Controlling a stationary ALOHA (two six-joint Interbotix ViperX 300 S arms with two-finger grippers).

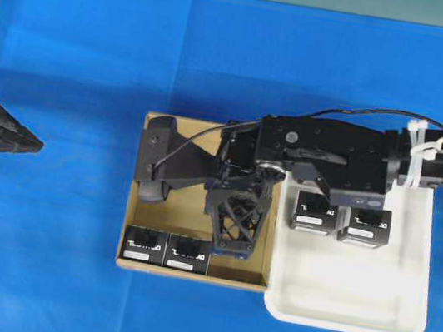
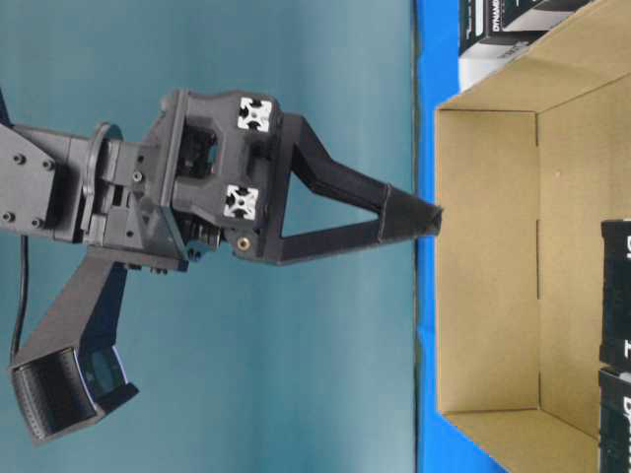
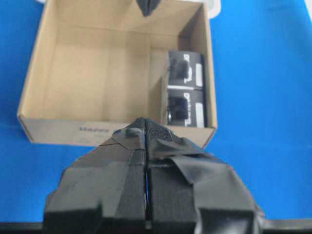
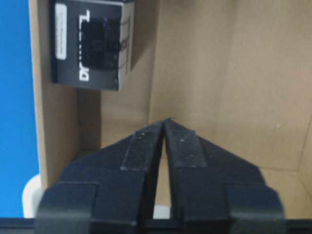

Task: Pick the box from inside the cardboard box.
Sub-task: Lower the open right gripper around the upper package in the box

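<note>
The cardboard box [image 1: 183,219] sits mid-table, and two black boxes [image 1: 144,246] [image 1: 188,253] stand side by side along its front wall. They also show in the left wrist view [image 3: 185,70] [image 3: 184,107]. One black box [image 4: 92,44] shows in the right wrist view. My right gripper [image 1: 153,164] reaches over the carton from the right. It points down, its tip [image 2: 434,219] at about rim height, fingertips together on nothing [image 4: 165,122]. My left gripper [image 3: 145,122] is shut and empty, left of the carton [image 1: 35,145].
A white plastic tray [image 1: 349,321] touches the carton's right side. It holds more black boxes [image 1: 315,213] [image 1: 366,225] at its back, partly under the right arm. Blue cloth covers the table all round.
</note>
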